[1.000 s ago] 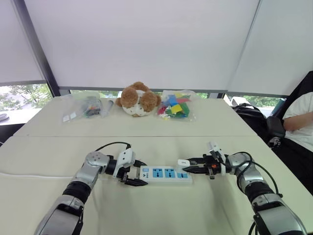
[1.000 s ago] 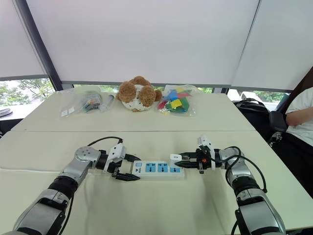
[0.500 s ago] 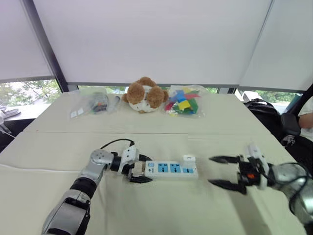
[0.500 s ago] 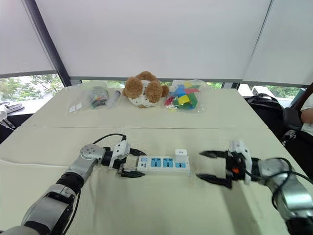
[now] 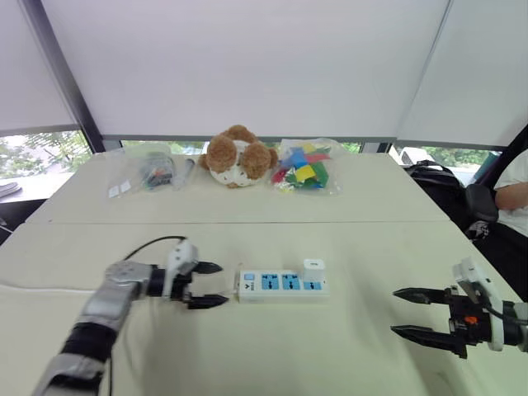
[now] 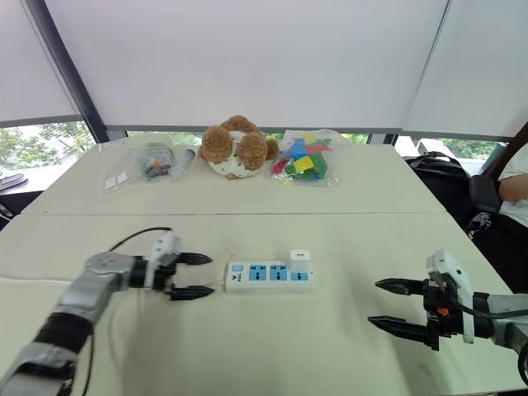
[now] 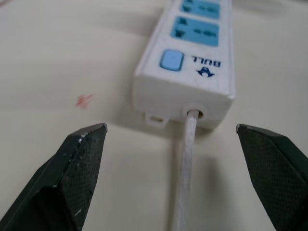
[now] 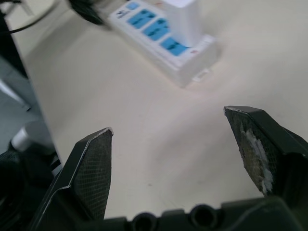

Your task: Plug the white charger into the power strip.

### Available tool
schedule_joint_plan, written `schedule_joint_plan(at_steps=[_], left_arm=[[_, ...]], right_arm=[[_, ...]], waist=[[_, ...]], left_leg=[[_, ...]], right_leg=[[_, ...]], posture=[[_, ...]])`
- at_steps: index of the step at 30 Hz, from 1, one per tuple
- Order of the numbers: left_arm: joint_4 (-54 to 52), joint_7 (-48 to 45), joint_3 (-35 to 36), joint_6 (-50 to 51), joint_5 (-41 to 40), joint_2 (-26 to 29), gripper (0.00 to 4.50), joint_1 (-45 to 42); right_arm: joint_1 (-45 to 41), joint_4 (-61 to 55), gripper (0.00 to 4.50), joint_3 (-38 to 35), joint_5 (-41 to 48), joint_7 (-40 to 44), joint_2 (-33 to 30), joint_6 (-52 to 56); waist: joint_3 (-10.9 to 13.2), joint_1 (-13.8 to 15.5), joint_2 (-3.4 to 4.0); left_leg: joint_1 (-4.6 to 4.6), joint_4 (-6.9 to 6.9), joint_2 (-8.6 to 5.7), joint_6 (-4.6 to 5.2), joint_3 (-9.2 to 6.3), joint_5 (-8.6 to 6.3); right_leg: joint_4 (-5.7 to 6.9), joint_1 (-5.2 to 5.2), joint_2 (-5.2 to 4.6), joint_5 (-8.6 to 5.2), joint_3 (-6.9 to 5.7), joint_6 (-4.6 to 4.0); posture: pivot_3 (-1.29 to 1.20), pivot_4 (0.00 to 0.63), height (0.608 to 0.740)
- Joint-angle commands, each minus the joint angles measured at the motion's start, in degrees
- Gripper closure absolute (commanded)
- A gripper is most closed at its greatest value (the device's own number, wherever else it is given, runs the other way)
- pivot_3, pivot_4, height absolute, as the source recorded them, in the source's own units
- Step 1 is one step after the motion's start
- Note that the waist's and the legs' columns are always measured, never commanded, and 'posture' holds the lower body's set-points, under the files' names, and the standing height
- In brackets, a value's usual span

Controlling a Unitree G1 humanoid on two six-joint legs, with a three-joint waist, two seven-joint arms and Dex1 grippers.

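2 grippers, left gripper (image 5: pixel 206 285) and right gripper (image 5: pixel 410 312), hover with fingers apart, clear of the power strip (image 5: pixel 282 285) on the table (image 5: pixel 346 239), where the white charger (image 5: pixel 313 270) stands plugged into the end socket; I judge retreating without snagging the cord (image 7: pixel 184 178) best.

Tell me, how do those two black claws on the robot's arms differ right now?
The left gripper sits close to the power strip, just off its switch and cord end; the right gripper is well away from it, out past the end where the white charger stands plugged in. The left gripper points toward the strip from the robot's left, the right gripper from its right. Both are open, hold nothing, and hang above the table.
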Motion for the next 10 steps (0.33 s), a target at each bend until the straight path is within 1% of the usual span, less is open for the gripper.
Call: schedule_joint_plan(at_steps=[1,3,4,7,10], left_arm=[[-1.8,11.0,11.3,7.2,-6.3,-0.1,0.07,-0.9],[-2.2,18.0,15.7,6.5,-7.5,-2.6,0.07,-0.6],[-3.0,20.8,16.7,6.0,-7.4,-4.2,0.07,0.2],[-8.2,24.3,16.0,7.0,-8.0,-8.2,0.07,4.2],[-10.4,28.0,14.5,4.5,-6.2,-11.5,0.07,6.4]], right_arm=[[-1.6,1.8,0.45,-2.3,1.0,-5.6,3.9,0.3],[-4.0,3.2,0.45,-2.6,1.3,-10.5,7.8,-0.1],[-5.3,4.0,0.45,-2.5,1.0,-13.0,10.0,-0.7],[-8.2,5.3,0.45,-2.2,-0.4,-19.0,15.1,-2.4],[-9.6,5.9,0.45,-1.7,-1.3,-23.5,19.3,-4.5]], waist=[[0.1,0.2,0.04],[0.1,0.4,0.04],[0.1,0.5,0.05],[0.1,0.5,0.06],[0.1,0.4,0.04]], left_leg=[[0.01,0.01,0.00,0.00,-0.05,0.00],[0.02,0.07,-0.04,0.00,-0.07,0.01],[0.01,0.12,-0.05,-0.01,-0.07,0.01],[0.03,0.22,-0.13,-0.05,0.00,0.04],[-0.01,0.19,-0.14,-0.06,0.02,0.04]], right_leg=[[0.00,0.01,-0.01,0.00,-0.06,0.00],[0.00,0.08,-0.05,-0.01,-0.07,-0.01],[0.00,0.10,-0.06,-0.01,-0.07,-0.01],[-0.07,0.20,-0.15,0.04,-0.02,0.07],[-0.09,0.17,-0.16,0.11,0.01,0.17]], posture=[[0.00,0.150,0.739],[0.00,0.150,0.739],[0.00,0.150,0.739],[0.00,0.150,0.739],[0.00,0.150,0.739]])
